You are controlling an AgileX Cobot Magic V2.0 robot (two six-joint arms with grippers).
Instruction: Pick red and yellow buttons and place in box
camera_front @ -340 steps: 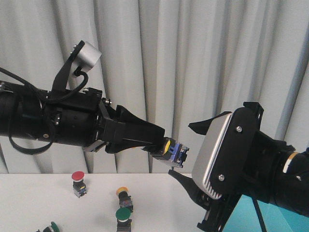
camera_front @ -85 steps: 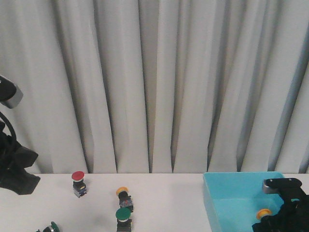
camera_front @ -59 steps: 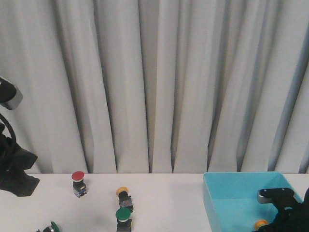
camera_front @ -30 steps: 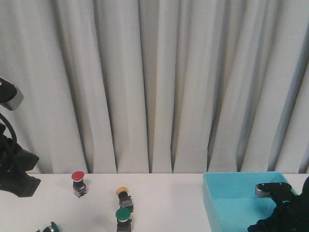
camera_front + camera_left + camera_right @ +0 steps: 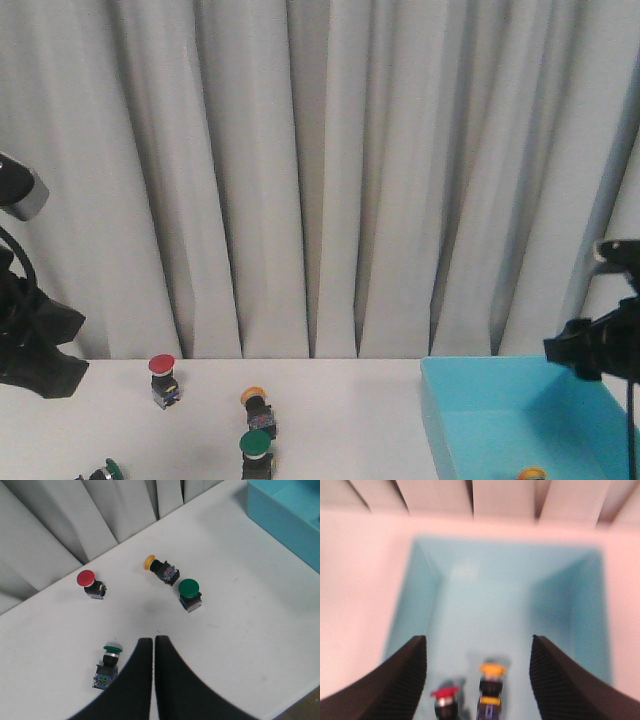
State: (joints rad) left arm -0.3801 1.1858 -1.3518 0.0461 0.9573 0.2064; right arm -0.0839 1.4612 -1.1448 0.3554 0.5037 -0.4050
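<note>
The left gripper [image 5: 148,645], pinched closed and empty, hangs nearer the tipped yellow button [image 5: 161,569] than the gaping, empty right gripper [image 5: 477,652] over the box [image 5: 445,595].

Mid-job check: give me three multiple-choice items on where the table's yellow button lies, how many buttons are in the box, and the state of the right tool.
1. On the table, the yellow button lies:
A. between the red button and the standing green button
B. inside the box
C. in the left tool

2. Buttons seen in the box from the right wrist view:
A. none
B. one
C. two

3. The right tool is:
A. shut on a button
B. open and empty
C. shut and empty

Key:
1 A: the yellow button lies on its side between the red button and the green button.
2 C: one red-capped and one yellow-capped in the box.
3 B: the right tool has its fingers wide apart with nothing between them.
</note>
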